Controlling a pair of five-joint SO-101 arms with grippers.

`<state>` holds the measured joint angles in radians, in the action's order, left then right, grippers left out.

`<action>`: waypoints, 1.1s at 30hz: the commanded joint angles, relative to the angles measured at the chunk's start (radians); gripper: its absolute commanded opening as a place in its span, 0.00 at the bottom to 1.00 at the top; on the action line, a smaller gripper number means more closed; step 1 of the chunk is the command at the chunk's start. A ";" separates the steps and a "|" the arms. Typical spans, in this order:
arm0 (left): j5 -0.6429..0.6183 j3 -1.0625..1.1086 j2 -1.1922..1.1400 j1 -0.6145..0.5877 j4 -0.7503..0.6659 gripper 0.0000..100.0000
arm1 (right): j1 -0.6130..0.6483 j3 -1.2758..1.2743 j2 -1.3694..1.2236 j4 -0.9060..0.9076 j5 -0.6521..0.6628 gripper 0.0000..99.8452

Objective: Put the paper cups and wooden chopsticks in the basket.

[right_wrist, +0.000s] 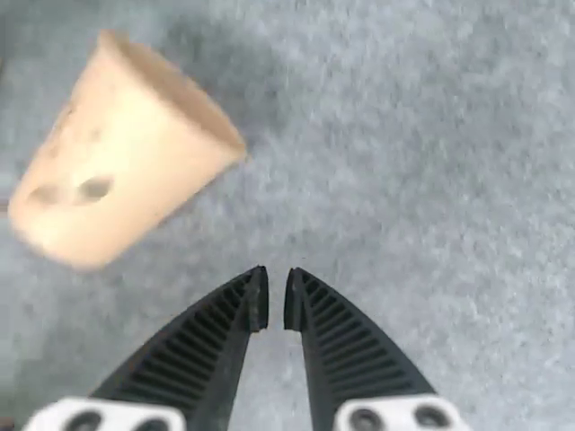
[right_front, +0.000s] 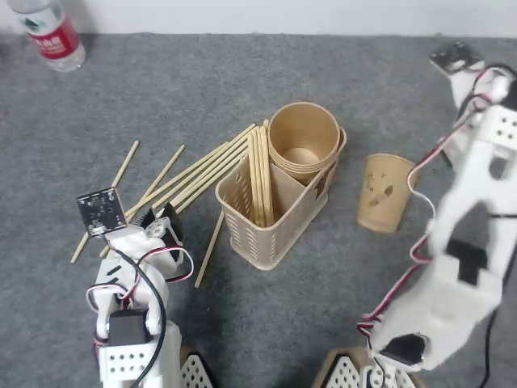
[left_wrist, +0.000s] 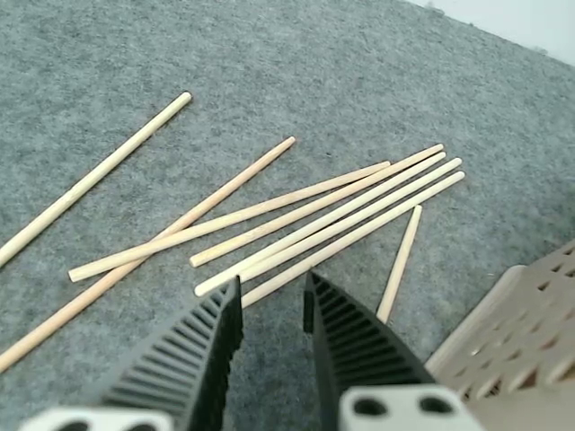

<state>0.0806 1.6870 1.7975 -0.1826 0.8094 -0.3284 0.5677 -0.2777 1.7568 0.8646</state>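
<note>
A tan slotted basket (right_front: 271, 230) stands mid-table with stacked paper cups (right_front: 303, 139) in its far end and several wooden chopsticks (right_front: 260, 174) leaning inside. Another paper cup (right_front: 385, 192) sits on the carpet to the basket's right; in the right wrist view this cup (right_wrist: 117, 153) is ahead of my right gripper (right_wrist: 270, 298), whose fingers are almost together and hold nothing. Several loose chopsticks (left_wrist: 323, 220) lie on the carpet left of the basket. My left gripper (left_wrist: 272, 305) hovers just short of them, open and empty; from above it (right_front: 161, 222) is near the chopsticks' ends.
A water bottle (right_front: 50, 32) lies at the far left corner. The basket's corner (left_wrist: 526, 328) is close beside the left gripper. One chopstick (right_front: 210, 246) lies along the basket's left side. The right arm (right_front: 468, 242) stretches along the right edge of the grey carpet.
</note>
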 commanded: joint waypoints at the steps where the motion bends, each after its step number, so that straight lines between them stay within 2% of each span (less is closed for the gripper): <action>1: 0.009 -0.004 0.015 0.005 0.006 0.11 | 0.038 -0.226 0.216 0.038 0.086 0.05; 4: 0.009 -0.004 0.015 0.005 0.006 0.11 | 0.111 -0.354 0.329 -0.015 0.104 0.05; 6: 0.009 -0.004 0.015 0.003 0.006 0.11 | 0.154 -0.416 0.375 -0.119 0.052 0.06; 12: 0.009 -0.004 0.015 0.003 0.006 0.11 | 0.183 -0.578 0.354 -0.638 -0.219 0.06; 15: 0.009 -0.004 0.015 0.003 0.006 0.11 | 0.183 -0.640 0.286 -0.822 -0.258 0.06; 17: 0.009 -0.004 0.015 0.003 0.005 0.11 | 0.189 -0.652 0.223 -0.871 -0.261 0.06; 22: 0.009 -0.004 0.015 0.005 0.000 0.11 | 0.202 -0.647 0.111 -0.823 -0.258 0.06; 33: 0.009 -0.004 0.015 0.005 0.002 0.11 | 0.309 -0.626 0.101 -0.417 -0.261 0.06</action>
<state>0.0806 1.6870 1.7975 -0.1841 0.8094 -0.0537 -0.0859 -0.1872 1.2490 0.6145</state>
